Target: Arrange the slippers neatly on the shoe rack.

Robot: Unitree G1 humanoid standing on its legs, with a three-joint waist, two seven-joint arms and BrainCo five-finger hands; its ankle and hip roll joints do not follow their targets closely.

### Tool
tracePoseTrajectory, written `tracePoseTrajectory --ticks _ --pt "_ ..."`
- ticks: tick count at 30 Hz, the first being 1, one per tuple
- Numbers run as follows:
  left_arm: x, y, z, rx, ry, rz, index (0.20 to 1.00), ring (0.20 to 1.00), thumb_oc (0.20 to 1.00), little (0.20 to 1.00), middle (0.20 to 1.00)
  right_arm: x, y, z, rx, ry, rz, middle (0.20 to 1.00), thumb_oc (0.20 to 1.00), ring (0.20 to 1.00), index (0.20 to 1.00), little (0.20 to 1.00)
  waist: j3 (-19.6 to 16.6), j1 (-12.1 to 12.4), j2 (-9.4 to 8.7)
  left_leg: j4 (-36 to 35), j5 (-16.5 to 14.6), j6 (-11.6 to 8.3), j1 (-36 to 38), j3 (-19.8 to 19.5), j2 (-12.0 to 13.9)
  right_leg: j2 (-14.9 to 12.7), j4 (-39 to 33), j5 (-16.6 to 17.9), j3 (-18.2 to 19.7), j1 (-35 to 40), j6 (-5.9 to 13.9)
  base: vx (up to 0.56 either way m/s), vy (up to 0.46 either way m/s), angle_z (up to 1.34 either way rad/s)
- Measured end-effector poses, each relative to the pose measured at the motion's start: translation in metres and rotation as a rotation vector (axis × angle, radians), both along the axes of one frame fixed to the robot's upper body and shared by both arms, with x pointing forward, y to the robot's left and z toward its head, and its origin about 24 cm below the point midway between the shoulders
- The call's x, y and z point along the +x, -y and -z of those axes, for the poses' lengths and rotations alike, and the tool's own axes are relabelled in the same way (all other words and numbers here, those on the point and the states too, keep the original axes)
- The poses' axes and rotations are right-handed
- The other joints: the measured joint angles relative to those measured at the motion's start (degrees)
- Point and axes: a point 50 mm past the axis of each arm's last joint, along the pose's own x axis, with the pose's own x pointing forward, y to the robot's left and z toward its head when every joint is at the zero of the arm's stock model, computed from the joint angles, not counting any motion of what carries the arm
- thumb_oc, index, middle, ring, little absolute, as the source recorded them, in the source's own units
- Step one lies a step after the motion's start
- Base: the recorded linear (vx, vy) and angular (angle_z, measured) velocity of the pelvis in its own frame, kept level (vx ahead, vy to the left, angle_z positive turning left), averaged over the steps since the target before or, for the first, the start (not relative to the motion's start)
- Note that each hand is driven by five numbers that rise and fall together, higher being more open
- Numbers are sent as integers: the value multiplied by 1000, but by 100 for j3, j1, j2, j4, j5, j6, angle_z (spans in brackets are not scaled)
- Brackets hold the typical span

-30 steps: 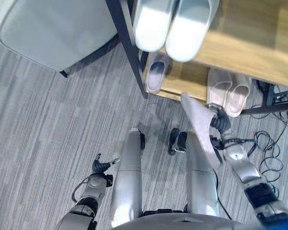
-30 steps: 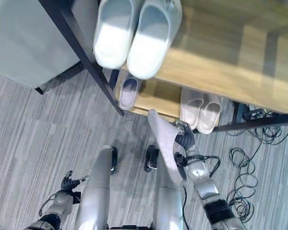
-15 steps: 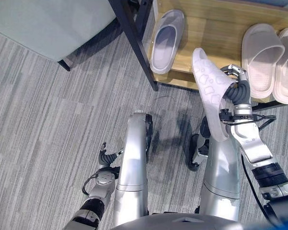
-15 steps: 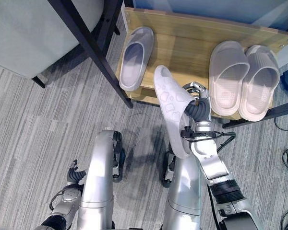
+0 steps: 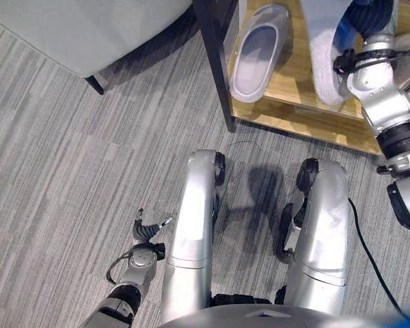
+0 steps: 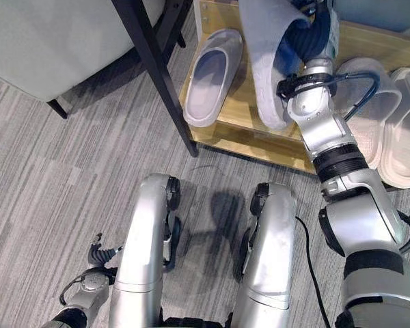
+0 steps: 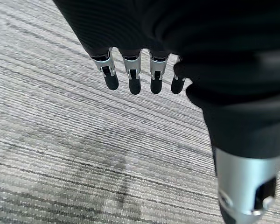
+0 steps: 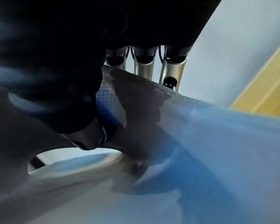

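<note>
Striped grey carpet (image 5: 75,157), wooden shoe rack (image 6: 225,130)

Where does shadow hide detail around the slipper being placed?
Right wrist view: the right hand shades the held slipper where its fingers grip it. Right eye view: the shelf and the lone slipper beside it are evenly lit; shadow lies under the grey seat.

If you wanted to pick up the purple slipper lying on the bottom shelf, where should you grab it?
Probably by the strap of the purple slipper, fingers slipped into its opening from the heel end. It lies flat, sole down, with its heel toward the shelf's front edge, so that end is nearest.
</note>
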Motion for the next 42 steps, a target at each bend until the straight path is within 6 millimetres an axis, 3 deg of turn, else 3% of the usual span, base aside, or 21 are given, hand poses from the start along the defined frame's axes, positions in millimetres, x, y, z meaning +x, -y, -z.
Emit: tracePoseTrajectory --ticks 2,8,11,27,36,42 --pt "-1 -3 2 -4 -12 -27 1000 1000 1000 1000 1000 5 3 1 4 -26 43 200 200 200 200 200 77 -3 -17 115 -48 -22 1 -20 -8 2 116 -63 8 11 -3 0 8 2" --pt "0 -1 5 -13 -33 -40 1000 1000 1000 1000 1000 16 -2 31 53 -123 83 200 200 200 200 200 101 -51 -40 107 -81 -24 69 -33 46 43 70 -68 -18 57 -8 -4 26 -4" --pt "-11 -6 14 14 -105 -51 1000 1000 1000 1000 1000 22 2 47 79 -197 141 200 200 200 200 200 100 -99 -40 164 -145 -9 115 -49 96 109 72 -69 -22 89 -10 -19 30 -11" --pt "-17 -4 21 35 -172 -36 1000 1000 1000 1000 1000 27 15 55 216 -253 200 200 200 200 200 200 99 -97 -34 174 -168 -18 175 -47 111 146 112 -70 -10 110 -11 -1 2 0" --pt "-25 -5 27 38 -216 -42 1000 1000 1000 1000 1000 30 17 59 203 -297 214 200 200 200 200 200 99 16 -34 181 -168 -18 192 -46 91 124 118 -70 -9 144 -10 0 0 0" --pt "-26 4 30 12 -221 -36 1000 1000 1000 1000 1000 30 18 57 203 -295 219 200 200 200 200 200 99 16 -34 180 -168 -18 194 -46 89 116 117 -70 -10 150 -10 0 0 0"
